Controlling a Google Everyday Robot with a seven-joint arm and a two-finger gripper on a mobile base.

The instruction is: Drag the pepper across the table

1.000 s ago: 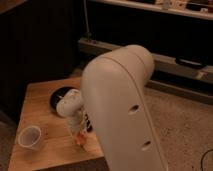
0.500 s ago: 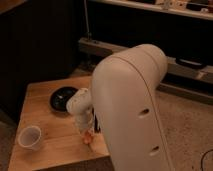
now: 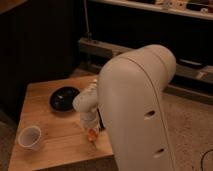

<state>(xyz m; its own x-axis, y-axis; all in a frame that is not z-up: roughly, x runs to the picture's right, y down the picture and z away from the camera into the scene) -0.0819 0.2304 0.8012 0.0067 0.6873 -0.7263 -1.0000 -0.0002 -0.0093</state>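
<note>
The table [image 3: 55, 145] has a light wooden plank top and fills the lower left. My big white arm [image 3: 137, 105] crosses the middle of the view and reaches down to the table's right front part. My gripper [image 3: 90, 131] is at the end of the white wrist, low over the wood. An orange-red bit of the pepper [image 3: 92, 135] shows right at the gripper's tip, on or just above the tabletop; most of it is hidden by the gripper.
A black plate [image 3: 64, 98] lies on the table behind the gripper. A clear plastic cup [image 3: 29, 137] stands near the front left corner. A dark shelf unit [image 3: 150, 30] stands behind. Speckled floor lies to the right of the table.
The arm has swung right and the wrist has moved toward the table's right front edge, the orange pepper moving with the gripper, away from the plate.
</note>
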